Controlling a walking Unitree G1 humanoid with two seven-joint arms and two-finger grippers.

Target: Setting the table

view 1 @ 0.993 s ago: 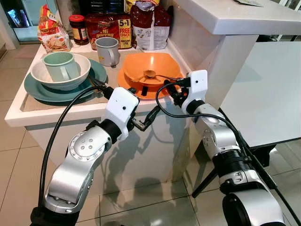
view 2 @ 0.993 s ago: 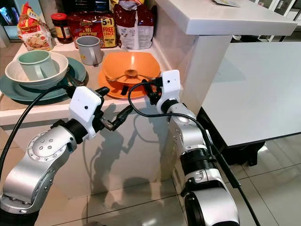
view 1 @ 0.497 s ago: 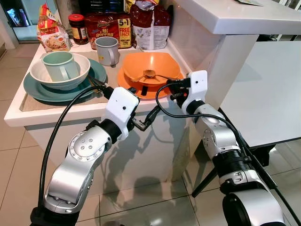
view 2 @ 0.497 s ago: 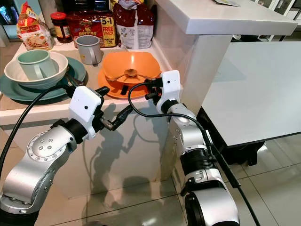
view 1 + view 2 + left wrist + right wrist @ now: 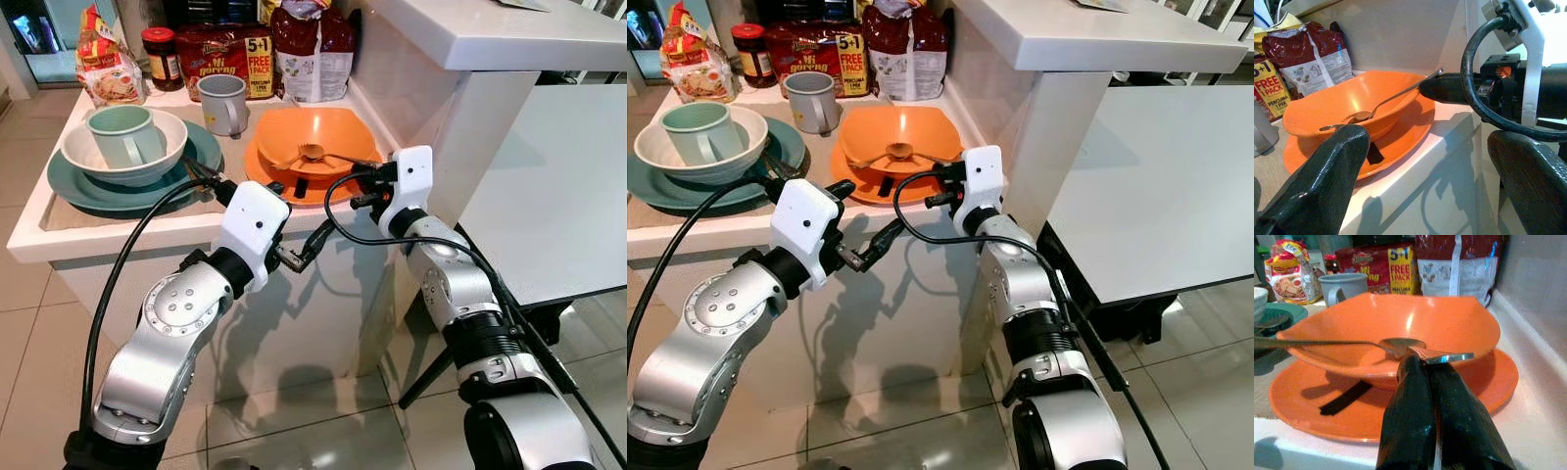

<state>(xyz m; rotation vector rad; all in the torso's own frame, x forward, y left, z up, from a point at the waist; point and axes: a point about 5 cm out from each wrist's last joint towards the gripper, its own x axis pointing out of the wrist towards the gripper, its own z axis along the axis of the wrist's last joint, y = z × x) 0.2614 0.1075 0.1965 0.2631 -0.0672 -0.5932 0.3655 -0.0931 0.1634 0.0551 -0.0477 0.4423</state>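
Left eye view: an orange bowl (image 5: 312, 142) on an orange plate (image 5: 263, 174) sits at the counter's (image 5: 118, 233) front right corner, a spoon (image 5: 312, 153) inside. Left wrist view: the left gripper (image 5: 1425, 191) gapes wide, empty. Right wrist view: the right gripper (image 5: 1426, 364) is pressed together under the spoon's handle tip; whether it grips is unclear.

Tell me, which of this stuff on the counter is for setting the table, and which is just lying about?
For the table: orange bowl on its orange plate, two spoons in it, green cup in the white bowl on the teal plate, grey mug.

Lying about: noodle packs, jar, snack bags.
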